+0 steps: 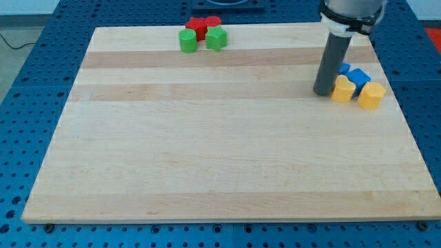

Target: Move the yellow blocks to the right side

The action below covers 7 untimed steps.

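- On the view's left, you see nothing but bare pale wood: the surface [207, 151] is a light plank board lying on a blue perforated bench [41, 83].
- Near the surface's top edge, left of centre, you have a tight cluster: a green block [187, 40] with a rounded top, a second green block [216, 39] just beside it on the view's right, and behind them a red block [198, 26] and another red block [213, 23]. Their exact shapes are hard to make out, and they appear to touch.
- Moving right, the tool is a plain dark rod with nothing to open or shut, and it holds nothing. You see my tip [323, 92] resting on the surface, against or just beside the left face of the nearer yellow block; the view cannot settle whether they touch.
- The left yellow block [342, 89] is a stubby, heart-shaped chunk with a bright flat top and an orange-shaded side.
- Behind it sit a blue block [358, 77], roughly cube-like, and a second blue block [344, 69] partly hidden by the rod.
- The right yellow block [371, 95] looks the same in colour but is many-sided, and sits nearest the surface's right edge.
- Both yellow blocks lie in the upper right part of the surface, close together.
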Motion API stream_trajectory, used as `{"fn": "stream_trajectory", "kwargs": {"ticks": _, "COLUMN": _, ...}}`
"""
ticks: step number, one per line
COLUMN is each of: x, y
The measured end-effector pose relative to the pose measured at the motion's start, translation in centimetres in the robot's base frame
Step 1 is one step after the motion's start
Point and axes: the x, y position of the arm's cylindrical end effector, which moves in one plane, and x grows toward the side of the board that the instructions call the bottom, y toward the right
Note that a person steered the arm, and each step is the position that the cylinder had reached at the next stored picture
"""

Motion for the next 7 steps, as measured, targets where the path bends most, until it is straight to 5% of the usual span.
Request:
{"fn": "stream_trajectory", "kwargs": {"ticks": 5, "x": 0.3, "y": 2.0}}
{"fn": "stream_trajectory", "kwargs": {"ticks": 7, "x": -1.4, "y": -4.2}}
